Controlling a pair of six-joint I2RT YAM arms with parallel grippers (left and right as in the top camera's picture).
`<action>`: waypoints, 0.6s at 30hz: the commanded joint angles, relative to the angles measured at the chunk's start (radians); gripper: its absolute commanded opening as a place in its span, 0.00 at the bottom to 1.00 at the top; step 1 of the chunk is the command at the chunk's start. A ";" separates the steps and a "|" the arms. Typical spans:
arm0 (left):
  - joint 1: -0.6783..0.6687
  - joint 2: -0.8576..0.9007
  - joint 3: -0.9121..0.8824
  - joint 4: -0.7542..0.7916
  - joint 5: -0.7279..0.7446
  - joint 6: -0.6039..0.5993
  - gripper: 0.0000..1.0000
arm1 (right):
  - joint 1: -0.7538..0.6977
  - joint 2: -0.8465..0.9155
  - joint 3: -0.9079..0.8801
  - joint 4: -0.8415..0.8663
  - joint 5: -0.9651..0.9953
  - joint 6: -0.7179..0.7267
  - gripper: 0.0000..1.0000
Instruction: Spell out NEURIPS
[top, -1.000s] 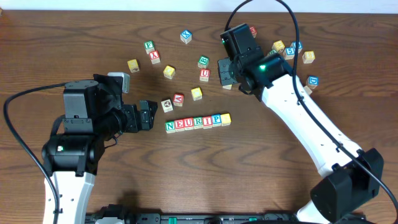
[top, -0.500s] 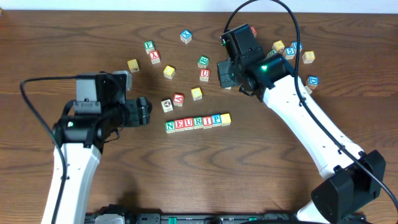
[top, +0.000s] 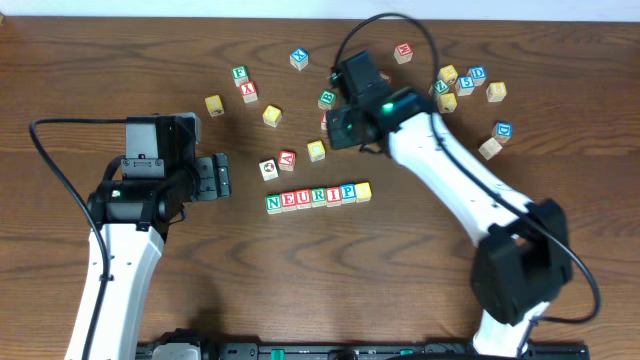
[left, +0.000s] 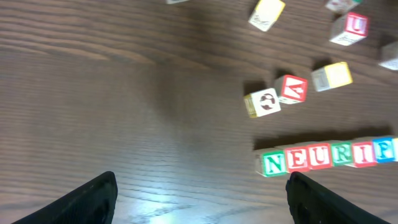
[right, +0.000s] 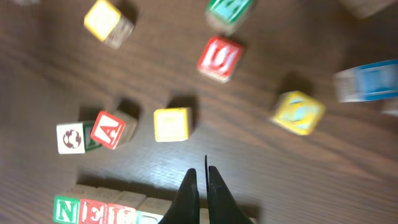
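1. NEURIPS row (top: 318, 196) mid-table, six o'clock of loose cubes (top: 316, 150); N through P readable.
2. Yellow-faced cube (top: 363, 190) closing three-o'clock end; letter unreadable, so possibly complete.
3. Left gripper (left: 200, 186) spread, right gripper (right: 202, 177) clenched, both empty.

A dark wooden table (top: 300, 280) carries small letter cubes. Near its middle a row of cubes (top: 318, 195) sits side by side, touching, reading N, E, U, R, I, P, and a yellow-faced cube (top: 363, 190) ends it. Just behind the row, a ball-picture cube (top: 268, 170) touches a red A cube (top: 287, 160), with a plain yellow cube (top: 316, 150) nearby. More cubes lie scattered toward the far edge.
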 joint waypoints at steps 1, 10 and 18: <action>0.006 -0.002 0.014 -0.003 -0.061 0.009 0.86 | 0.048 0.045 -0.012 0.014 -0.025 0.018 0.01; 0.006 -0.002 0.014 -0.011 -0.061 0.009 0.86 | 0.105 0.088 -0.012 0.019 -0.017 0.058 0.01; 0.006 -0.002 0.014 -0.023 -0.061 0.009 0.86 | 0.118 0.121 -0.012 0.000 0.009 0.085 0.01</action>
